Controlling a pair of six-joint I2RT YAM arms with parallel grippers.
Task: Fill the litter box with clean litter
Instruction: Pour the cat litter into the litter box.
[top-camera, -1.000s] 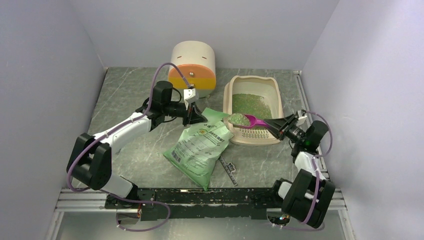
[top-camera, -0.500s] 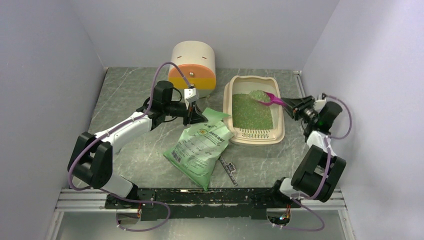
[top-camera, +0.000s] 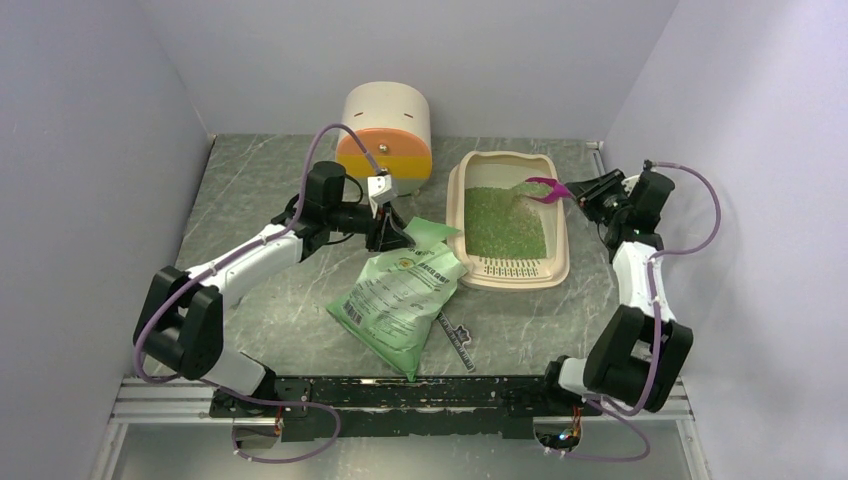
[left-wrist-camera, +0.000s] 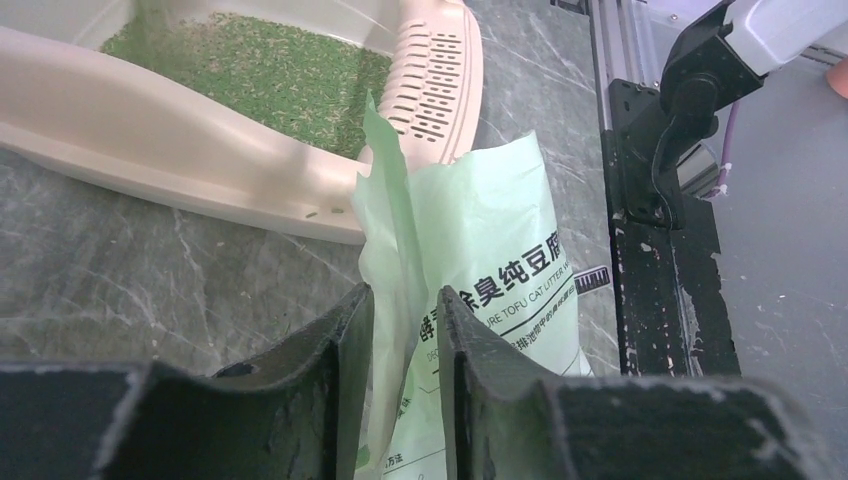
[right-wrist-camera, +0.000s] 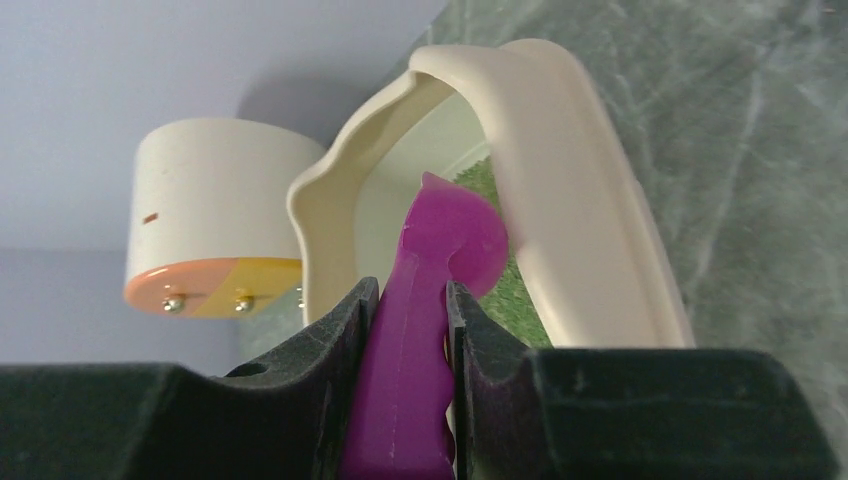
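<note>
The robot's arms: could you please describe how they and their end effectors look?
The left arm and right arm both have black joint housings and white link covers, with a lilac cable looping along each. The left end effector and right end effector each have two black, matte fingers with scuffed edges.

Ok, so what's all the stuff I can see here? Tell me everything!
litter box: one, beige, right side of the table
clean litter: a layer, light green, inside the litter box
scoop: one, magenta, over the box's far right rim
bag: one, green, lying mid-table
round drawer unit: one, beige and orange, at the back
strip: one, black, beside the bag's near end
table: one, grey marbled
left tool: one, black, open around the bag's top edge
right tool: one, black, shut on the scoop's handle
</note>
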